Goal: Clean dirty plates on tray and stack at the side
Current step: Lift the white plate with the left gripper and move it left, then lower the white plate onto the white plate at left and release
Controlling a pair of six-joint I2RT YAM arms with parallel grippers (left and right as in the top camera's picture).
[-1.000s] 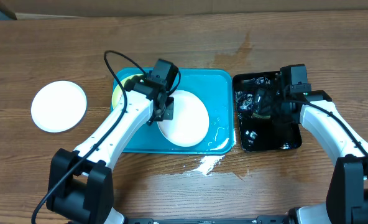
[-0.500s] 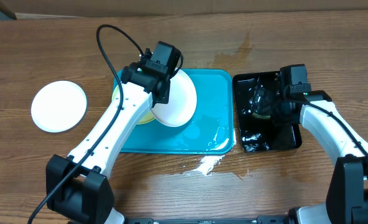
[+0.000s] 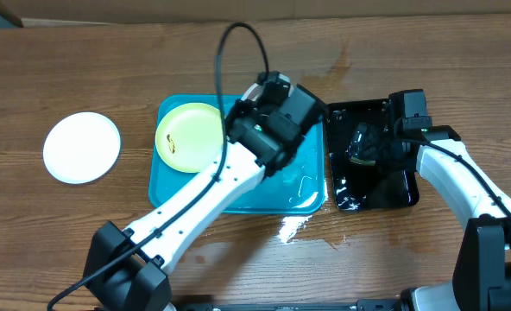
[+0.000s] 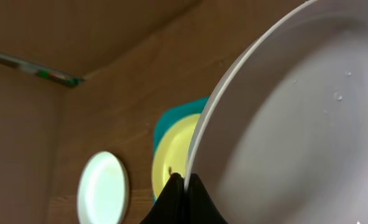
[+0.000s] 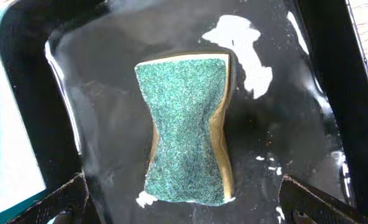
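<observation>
Starting far to the left of the left fingers [image 4: 173,200], the first white plate [image 3: 82,148] lies on the bench [image 3: 66,69], off the tray. Just left of those fingers, the yellow-green plate [image 3: 189,136] sits in the turquoise tray [image 3: 165,177] with a small dark smear on it. The left fingers are pinched tight on the rim of the second white plate [image 4: 296,124], which is lifted and tilted, with droplets on its face. Further right, the right fingers [image 5: 66,198] stand spread wide and grip nothing. The green-topped sponge [image 5: 185,127] lies directly below them in the wet black tray [image 5: 308,93].

We judge the step in hand to be setting the lifted plate down. To do it well, we should carry the plate slowly, since a thin pinch on a wet rim may let it pivot. We should also keep the right fingers open above the sponge's narrow waist.
</observation>
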